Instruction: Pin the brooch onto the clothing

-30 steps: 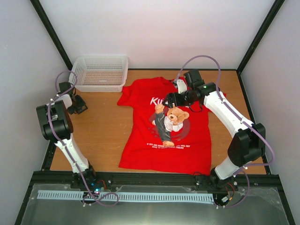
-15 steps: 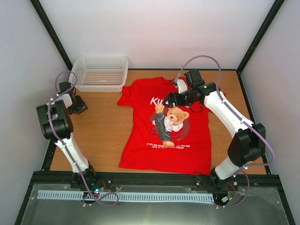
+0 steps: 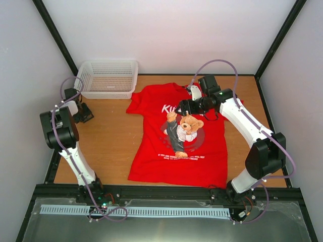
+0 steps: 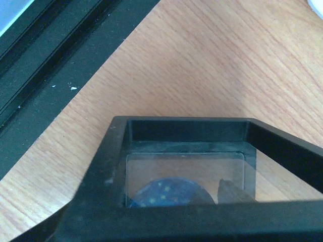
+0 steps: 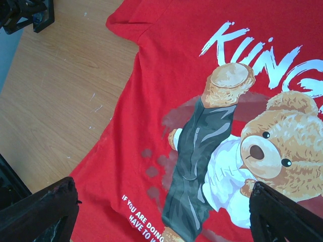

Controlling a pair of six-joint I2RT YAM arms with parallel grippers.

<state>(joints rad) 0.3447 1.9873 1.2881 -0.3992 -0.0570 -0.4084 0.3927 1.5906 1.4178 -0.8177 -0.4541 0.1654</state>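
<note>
Top external: on the counter (image 3: pixel 108 136) the red T-shirt (image 3: pixel 202 156) lies flat, collar far, hem near, long axis near-to-far. The mesh basket (image 3: pixel 108 94) sits far-left. Right jaws hang spread above the bear print; left jaws close on the dark-blue brooch (image 4: pixel 169 192) at the counter's left edge.

matt cloth shirt (image 3: pixel 151 151) lies on wood-grain table (image 3: pixel 111 136).

You see only top arc of brooch (image 4: pixel 169 192), rest behind its case's frame; grip unclear; overhead, brooch too small to find; right end effector (image 3: pixel 182 107) hides lettering (image 3: pixel 168 108) past "KU"; right wrist view crops bear (image 5: pixel 275 146) at edge.
</note>
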